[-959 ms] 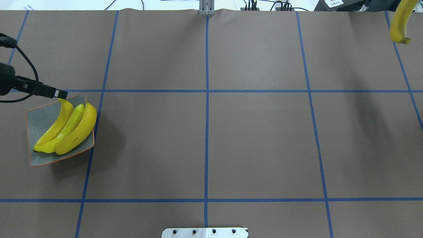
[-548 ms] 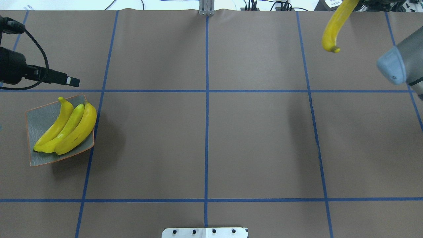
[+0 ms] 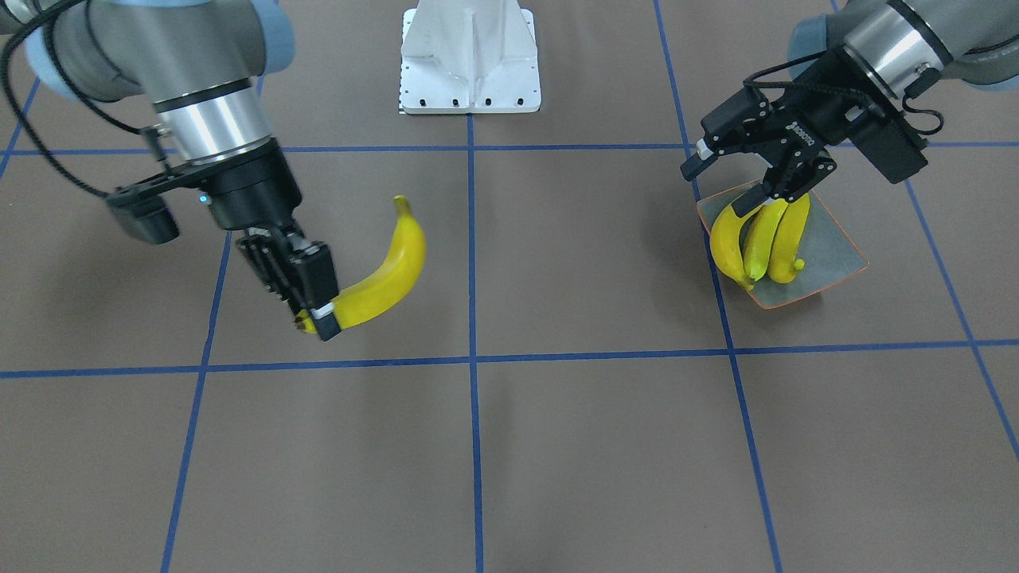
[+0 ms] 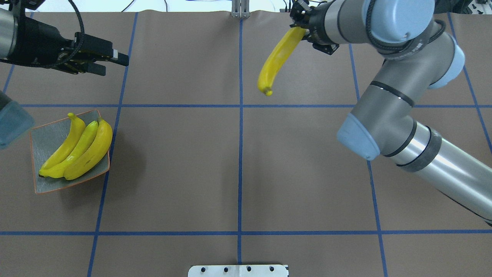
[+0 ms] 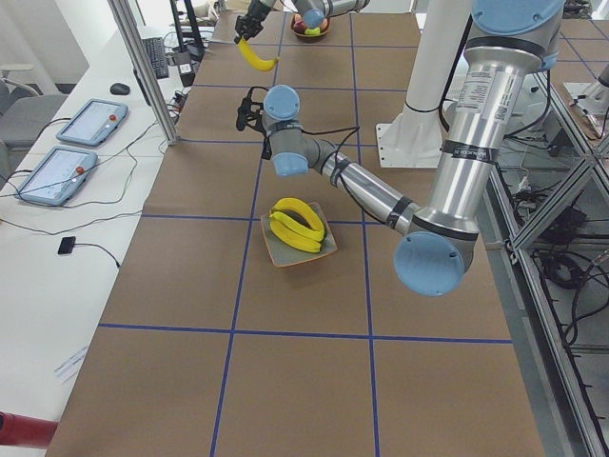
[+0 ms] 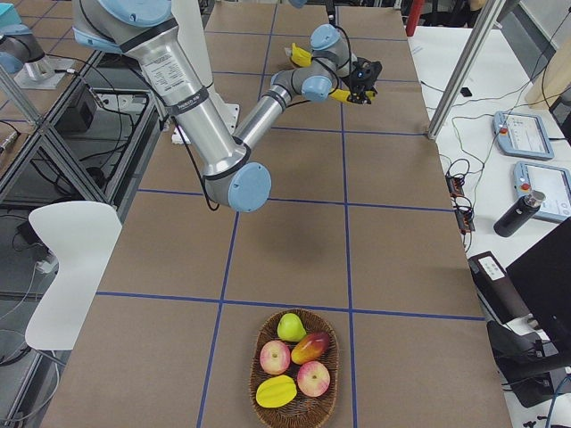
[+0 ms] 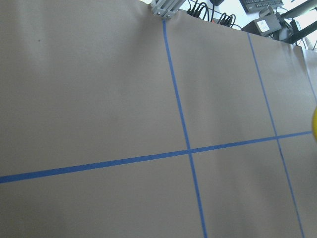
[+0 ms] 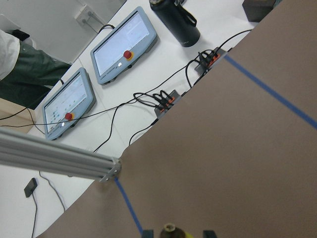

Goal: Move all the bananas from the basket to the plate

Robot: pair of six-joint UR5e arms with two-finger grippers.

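Right gripper (image 3: 317, 320): nearest you, clamped tight on one end of a banana (image 3: 384, 274), which hangs in the air above the counter (image 3: 557, 446)
Left gripper (image 3: 718, 189): a little farther from you, raised, jaws spread wide, nothing in them
Plate (image 3: 832, 259): farthest from you, toward the robot's left end; three bananas (image 3: 764, 235) lie on it side by side, touching

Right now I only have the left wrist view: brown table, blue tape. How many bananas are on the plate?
Observer: I count three bananas, side by side on the plate.
Operator: And the last one?
Observer: The fourth banana hangs from the right gripper, which is shut on its end, above the table.
Operator: What's my own gripper doing?
Observer: The left gripper is open and empty, in the air near the plate.
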